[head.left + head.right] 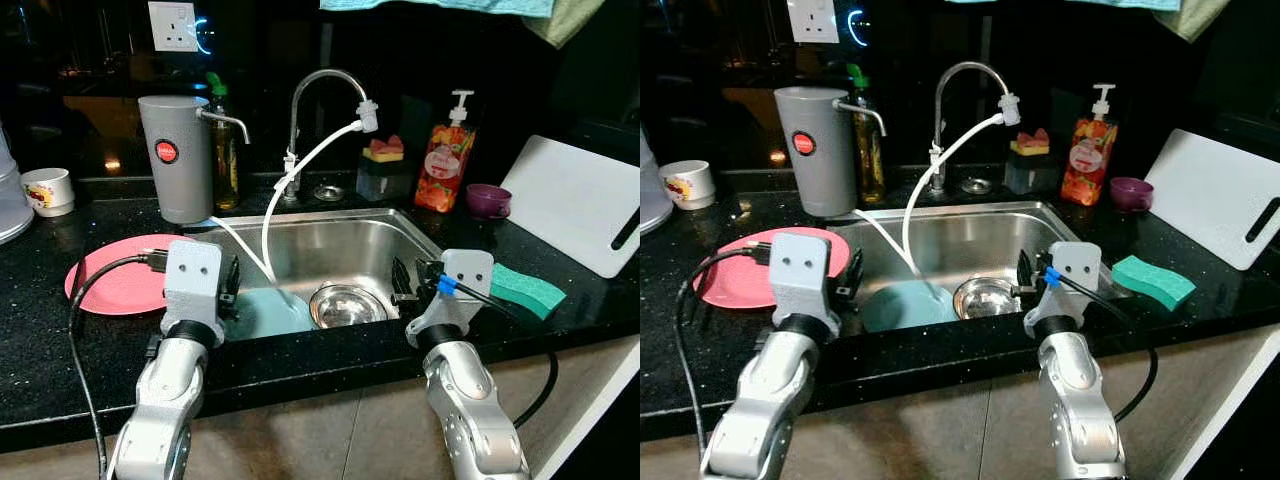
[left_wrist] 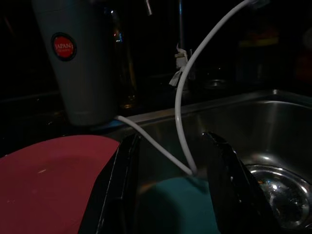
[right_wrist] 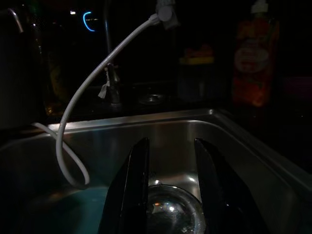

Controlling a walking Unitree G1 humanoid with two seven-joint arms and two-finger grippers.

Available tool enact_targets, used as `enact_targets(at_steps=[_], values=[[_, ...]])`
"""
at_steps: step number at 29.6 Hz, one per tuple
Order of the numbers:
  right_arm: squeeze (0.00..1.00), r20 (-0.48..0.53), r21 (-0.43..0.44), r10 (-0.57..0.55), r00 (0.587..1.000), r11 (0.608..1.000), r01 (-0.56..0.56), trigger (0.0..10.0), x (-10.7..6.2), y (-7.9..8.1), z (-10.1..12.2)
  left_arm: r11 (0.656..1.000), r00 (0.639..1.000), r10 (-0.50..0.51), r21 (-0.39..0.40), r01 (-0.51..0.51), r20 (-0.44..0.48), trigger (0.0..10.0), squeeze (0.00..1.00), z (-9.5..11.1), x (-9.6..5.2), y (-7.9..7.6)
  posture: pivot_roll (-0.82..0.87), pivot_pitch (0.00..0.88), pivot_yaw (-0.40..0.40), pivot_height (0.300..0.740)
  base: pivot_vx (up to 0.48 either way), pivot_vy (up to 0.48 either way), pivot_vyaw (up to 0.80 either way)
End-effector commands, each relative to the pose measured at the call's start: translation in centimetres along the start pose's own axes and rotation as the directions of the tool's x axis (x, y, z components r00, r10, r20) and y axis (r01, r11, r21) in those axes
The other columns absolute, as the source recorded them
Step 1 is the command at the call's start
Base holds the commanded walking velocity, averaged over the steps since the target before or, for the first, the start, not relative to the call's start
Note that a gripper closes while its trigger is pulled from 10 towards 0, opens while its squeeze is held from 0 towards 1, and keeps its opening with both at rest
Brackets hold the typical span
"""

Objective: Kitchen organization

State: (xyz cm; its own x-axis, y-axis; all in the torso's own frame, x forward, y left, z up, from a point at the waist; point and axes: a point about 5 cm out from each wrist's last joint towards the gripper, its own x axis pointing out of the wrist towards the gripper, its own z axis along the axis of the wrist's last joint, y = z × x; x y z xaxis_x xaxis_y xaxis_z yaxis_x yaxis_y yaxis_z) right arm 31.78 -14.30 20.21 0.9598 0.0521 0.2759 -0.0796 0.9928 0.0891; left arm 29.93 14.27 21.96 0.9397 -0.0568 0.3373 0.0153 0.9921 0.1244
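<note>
Here both grippers hover at the sink's near rim, left gripper and right gripper with jaws parted and empty. The steel bowl sits lower centre beside a teal plate; reaching in, a finger could snag the white hose.

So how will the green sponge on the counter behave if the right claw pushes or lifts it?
The green sponge looks soft and porous, so it would probably squash under the fingers. It seems light, likely sliding on the glossy black counter rather than tipping. Lying flat, it should not roll.
</note>
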Motion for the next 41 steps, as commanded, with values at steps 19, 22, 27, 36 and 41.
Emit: enact_targets(at_steps=[19,22,27,36,41], values=[[0.00,-0.092,-0.042,-0.030,0.995,0.999,0.026,10.0,-4.0,-1.4,-2.0,0.999,0.994,-0.042,-0.018,0.041,-0.099,10.0,0.00,-2.7,-3.1,-1.2,0.11,0.006,-0.071,0.740,0.000,0.000,0.00],[0.00,-0.098,-0.037,-0.031,0.995,0.999,0.028,10.0,-4.3,-1.3,-2.1,1.000,0.994,-0.018,-0.013,0.017,-0.111,10.0,0.00,-2.9,-3.2,-0.9,0.11,0.015,-0.072,0.740,0.000,0.000,0.00],[0.00,-0.081,-0.007,-0.042,0.996,0.999,0.042,10.0,-3.7,-0.6,-1.9,1.000,0.994,-0.016,-0.007,0.015,-0.109,10.0,0.00,-2.9,-2.9,-0.9,0.12,0.014,-0.070,0.740,0.000,0.000,0.00],[0.00,-0.060,-0.008,-0.032,0.998,0.999,0.031,10.0,-3.1,-0.3,-1.5,0.999,0.995,-0.049,0.004,0.049,-0.089,10.0,0.00,-2.5,-2.2,-1.2,0.12,0.011,-0.057,0.740,0.000,0.000,0.00],[0.00,-0.059,-0.009,-0.030,0.998,1.000,0.030,10.0,-3.1,-0.3,-1.4,0.998,0.995,-0.058,0.014,0.059,-0.082,10.0,0.00,-2.5,-2.2,-1.2,0.11,0.007,-0.059,0.740,0.000,0.000,0.00]])
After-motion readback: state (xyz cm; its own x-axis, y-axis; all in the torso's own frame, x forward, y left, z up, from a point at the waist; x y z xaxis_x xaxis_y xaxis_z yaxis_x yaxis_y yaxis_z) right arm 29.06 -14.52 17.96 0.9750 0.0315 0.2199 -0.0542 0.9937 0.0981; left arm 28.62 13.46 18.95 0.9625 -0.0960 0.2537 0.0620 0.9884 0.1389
